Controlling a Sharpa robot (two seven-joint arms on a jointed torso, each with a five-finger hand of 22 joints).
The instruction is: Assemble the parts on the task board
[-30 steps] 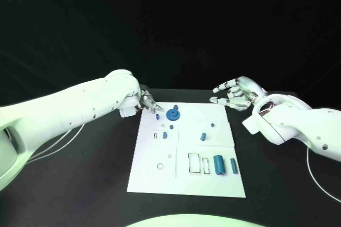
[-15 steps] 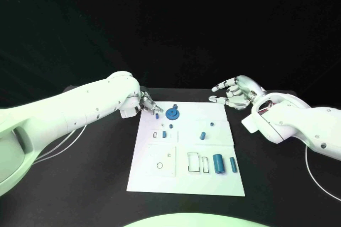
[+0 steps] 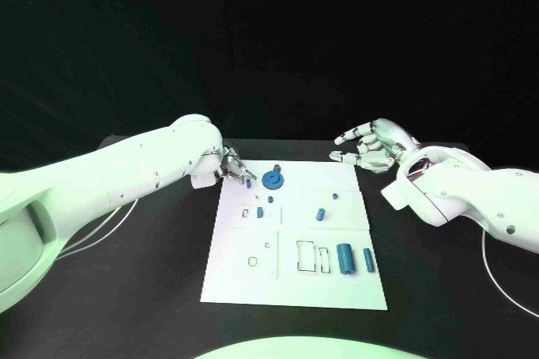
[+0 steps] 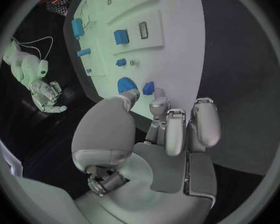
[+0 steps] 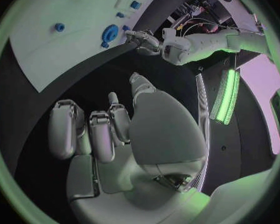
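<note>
Reaching with loosely parted, empty fingers, left hand (image 3: 230, 166) at task board (image 3: 294, 289) ten o'clock risked nudging small blue peg (image 3: 248, 184); right hand (image 3: 368, 149) spread, idle.

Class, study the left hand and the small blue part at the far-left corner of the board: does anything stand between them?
Nothing visible does. The left hand hovers at the task board edge, fingertips right beside the small blue part, with bare white board between them.

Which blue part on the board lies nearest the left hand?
The small blue piece at the task board's far left corner, beside the left hand; the round disc-shaped part sits farther right.
</note>
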